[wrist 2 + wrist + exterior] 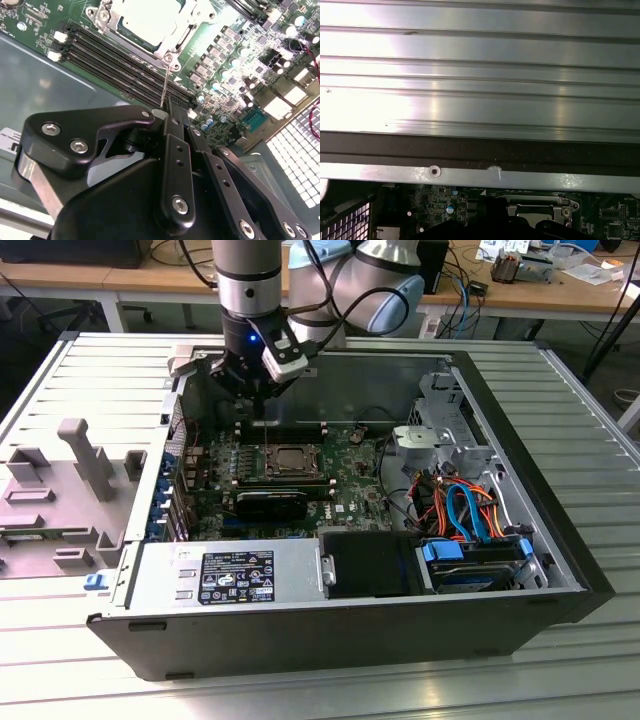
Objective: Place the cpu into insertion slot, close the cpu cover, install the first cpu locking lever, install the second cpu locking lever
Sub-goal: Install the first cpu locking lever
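One skinny wire lever (164,82) sticks up at the corner of the closed cover (166,48), cpu (149,19) already sitting under it, and the claw (174,107) looks pinched shut on its tip; probably springy and slick, so I'd hold it near the end.

Exterior view looks down across the open case; both wrist views (closer) share the insertion slot (150,22).

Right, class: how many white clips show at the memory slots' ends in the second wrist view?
At least 4: one clip at a slot end nearer the socket, another clip just beside it, farther from the socket, the rest at the far end by the claw and at the upper-right slots. Others may be hidden.
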